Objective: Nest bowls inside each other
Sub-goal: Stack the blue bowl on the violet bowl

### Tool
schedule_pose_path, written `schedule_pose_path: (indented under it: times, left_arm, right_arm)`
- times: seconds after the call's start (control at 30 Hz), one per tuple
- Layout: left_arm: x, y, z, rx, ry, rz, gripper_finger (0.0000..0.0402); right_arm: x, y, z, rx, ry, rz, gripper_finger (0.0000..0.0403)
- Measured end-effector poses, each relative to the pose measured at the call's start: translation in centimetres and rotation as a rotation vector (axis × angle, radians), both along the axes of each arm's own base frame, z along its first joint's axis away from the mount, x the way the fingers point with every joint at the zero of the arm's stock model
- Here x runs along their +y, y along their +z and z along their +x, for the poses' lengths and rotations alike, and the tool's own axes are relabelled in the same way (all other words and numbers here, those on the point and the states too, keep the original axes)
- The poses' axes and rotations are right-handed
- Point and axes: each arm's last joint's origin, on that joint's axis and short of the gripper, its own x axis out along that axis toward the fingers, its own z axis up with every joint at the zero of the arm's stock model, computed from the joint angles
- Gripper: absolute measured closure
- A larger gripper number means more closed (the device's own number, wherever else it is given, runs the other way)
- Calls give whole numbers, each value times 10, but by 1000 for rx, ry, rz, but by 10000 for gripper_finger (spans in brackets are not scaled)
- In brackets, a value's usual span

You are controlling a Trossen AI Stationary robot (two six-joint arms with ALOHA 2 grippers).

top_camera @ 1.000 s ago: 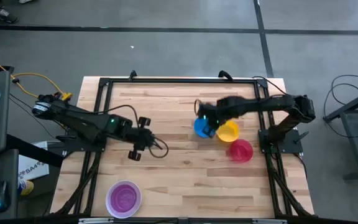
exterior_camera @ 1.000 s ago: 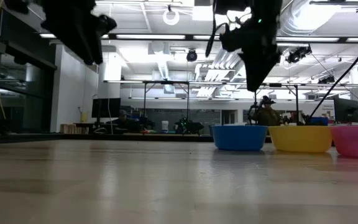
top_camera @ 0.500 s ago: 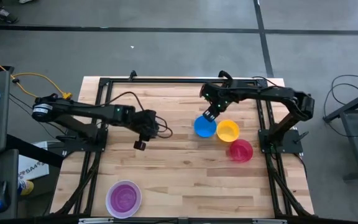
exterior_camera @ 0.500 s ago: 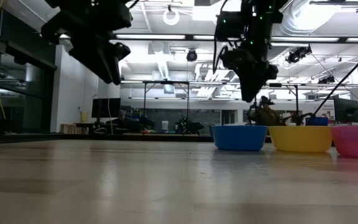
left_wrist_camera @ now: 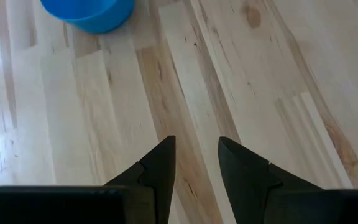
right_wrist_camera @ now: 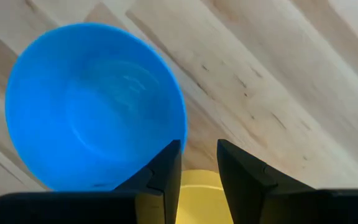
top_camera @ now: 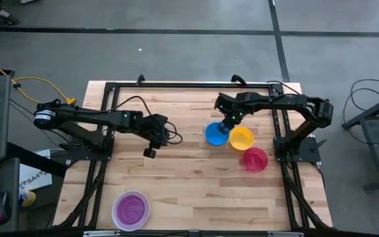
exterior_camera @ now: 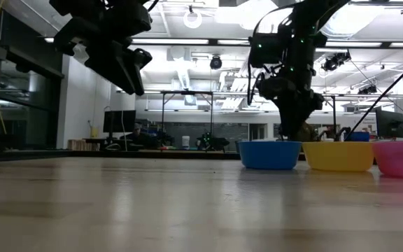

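arms: dark, jointed | cable: yellow (top_camera: 25,83), black loops | tool fingers (left_wrist_camera: 157,171): black, wedge-shaped

High view evenly lit, flat overhead light, soft short shadows under the arms on the desk (top_camera: 189,178), no blown highlights, detail small and a bit soft. Low view strongly backlit by ceiling strip lights (exterior_camera: 187,43) (they clip to white), so both arms read as near-black silhouettes, the near desk surface is blurred and carries a broad pale sheen, focus sits farther back. Wrist views bright and reasonably sharp on the wood grain, dark fingers (left_wrist_camera: 160,171) at the frame edge slightly soft, mild glare patch inside the blue bowl (right_wrist_camera: 114,84) and along one side of the left wrist view.
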Motion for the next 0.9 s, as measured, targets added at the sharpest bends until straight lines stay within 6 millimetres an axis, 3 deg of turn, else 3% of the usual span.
schedule_pose_path:
  times: [0.67,0.9]
  left_arm:
    - [0,0,0,-5,-1,2,281]
    - [0,0,0,-2,0,0,281]
  right_arm:
    - [5,-8,2,-32,20,-9,306]
    - [5,-21,9,-13,30,14,306]
